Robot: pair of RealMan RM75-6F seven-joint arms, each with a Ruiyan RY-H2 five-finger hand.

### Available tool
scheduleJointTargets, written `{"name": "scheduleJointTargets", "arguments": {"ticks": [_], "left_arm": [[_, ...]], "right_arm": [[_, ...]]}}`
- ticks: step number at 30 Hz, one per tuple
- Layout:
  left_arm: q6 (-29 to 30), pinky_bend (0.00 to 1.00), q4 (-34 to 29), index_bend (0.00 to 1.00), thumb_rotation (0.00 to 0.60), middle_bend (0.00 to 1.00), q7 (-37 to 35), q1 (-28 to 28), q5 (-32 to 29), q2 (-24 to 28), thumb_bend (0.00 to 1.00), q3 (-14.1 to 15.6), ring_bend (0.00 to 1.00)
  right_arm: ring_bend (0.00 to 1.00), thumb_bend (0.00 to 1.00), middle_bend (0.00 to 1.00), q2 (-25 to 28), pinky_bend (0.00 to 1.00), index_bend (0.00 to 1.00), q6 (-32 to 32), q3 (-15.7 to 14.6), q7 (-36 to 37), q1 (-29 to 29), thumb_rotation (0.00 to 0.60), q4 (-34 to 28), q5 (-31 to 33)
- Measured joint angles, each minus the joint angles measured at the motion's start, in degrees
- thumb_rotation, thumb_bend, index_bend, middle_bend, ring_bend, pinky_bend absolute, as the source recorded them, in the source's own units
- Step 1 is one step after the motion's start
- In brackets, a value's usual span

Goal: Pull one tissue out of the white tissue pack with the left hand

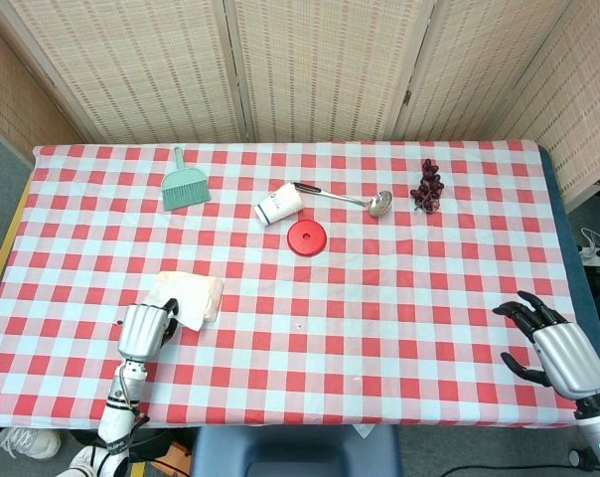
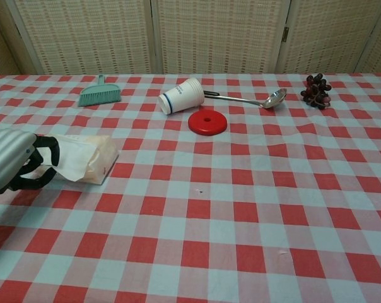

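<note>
The white tissue pack [image 1: 203, 294] [image 2: 97, 158] lies flat near the table's front left, and a white tissue [image 1: 185, 309] [image 2: 71, 161] sticks out of its near side. My left hand [image 1: 144, 331] [image 2: 11, 165] is at the pack's near-left corner, its dark fingers [image 2: 46, 154] curled around the tissue's edge and pinching it. Over the table's front right corner, my right hand [image 1: 559, 350] hovers with its fingers spread, holding nothing. The chest view does not show that hand.
A green hand brush [image 1: 184, 184] lies at the back left. A tipped paper cup [image 1: 279, 205], a metal ladle [image 1: 356, 200] and a red disc [image 1: 306, 237] sit mid-table at the back. Dark grapes [image 1: 428, 187] lie at the back right.
</note>
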Motion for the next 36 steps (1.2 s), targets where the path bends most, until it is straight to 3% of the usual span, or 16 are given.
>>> {"name": "scheduleJointTargets", "arguments": {"ticks": [9, 15, 18, 26, 36], "left_arm": [[1.1, 1.00, 0.8, 0.68, 0.600, 1.00, -0.5, -1.2, -0.3, 0.2, 0.48, -0.8, 1.00], [0.4, 1.00, -2.3, 0.70, 0.600, 1.00, -0.8, -4.7, -0.4, 3.5, 0.49, -2.4, 1.00], [-3.2, 1.00, -7.0, 0.71, 0.600, 1.00, -1.1, -7.0, -0.5, 7.2, 0.49, -3.1, 1.00], [-19.6, 1.00, -19.9, 0.71, 0.600, 1.00, 2.1, -14.8, -1.5, 20.8, 0.49, -3.9, 1.00], [-35.5, 1.00, -21.7, 0.71, 0.600, 1.00, 5.0, -25.7, -6.4, 26.3, 0.49, -7.1, 1.00]], "right_arm": [[0.08, 0.20, 0.24, 0.0, 0.32, 0.26, 0.1, 0.0, 0.2, 0.0, 0.600, 0.0, -0.1], [0.08, 0.20, 0.24, 0.0, 0.32, 0.26, -0.4, -0.2, -0.6, 0.1, 0.600, -0.1, -0.2], [0.08, 0.20, 0.24, 0.0, 0.32, 0.26, -0.6, -0.4, -0.8, 0.1, 0.600, -0.2, -0.3], [0.08, 0.20, 0.24, 0.1, 0.32, 0.26, -1.3, -0.6, -1.1, 0.5, 0.600, -0.3, -0.5], [0.08, 0.20, 0.24, 0.3, 0.32, 0.26, -2.1, -0.9, -1.4, 0.7, 0.600, -0.4, -0.5]]}}
